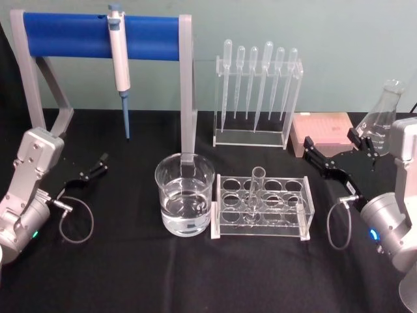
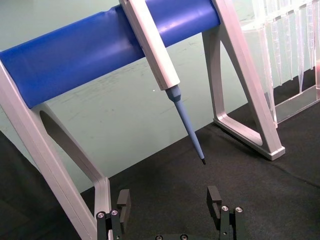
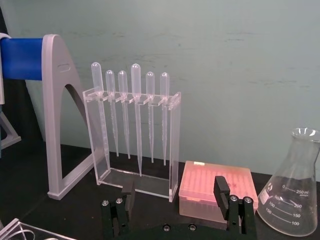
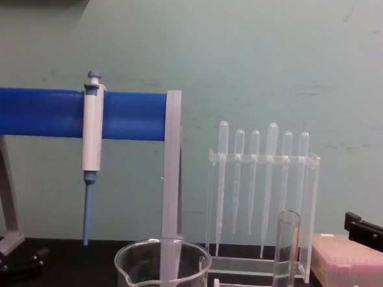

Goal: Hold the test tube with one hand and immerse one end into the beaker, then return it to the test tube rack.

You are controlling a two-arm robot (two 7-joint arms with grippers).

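Observation:
The test tube [image 1: 255, 189] stands upright in a clear rack [image 1: 305, 212] at the table's middle, and its open rim [image 4: 288, 218] rises in the chest view. The beaker [image 1: 184, 195], partly filled with clear liquid, sits just left of the rack, its spouted rim [image 4: 163, 254] low in the chest view. My left gripper [image 1: 98, 166] rests open at the left, well apart from the beaker; its fingers [image 2: 124, 202] hold nothing. On the far side of the rack, to the right, my right gripper [image 1: 311, 151] is open too, its fingers [image 3: 221, 187] spread and bare.
A stand with a blue bar [image 1: 98, 36] holds a blue-tipped pipette [image 1: 119, 65] at the back left. A clear holder of plastic pipettes [image 1: 257, 91] stands behind the rack. A pink tip box [image 1: 322, 127] and a conical flask [image 1: 381, 120] sit at the back right.

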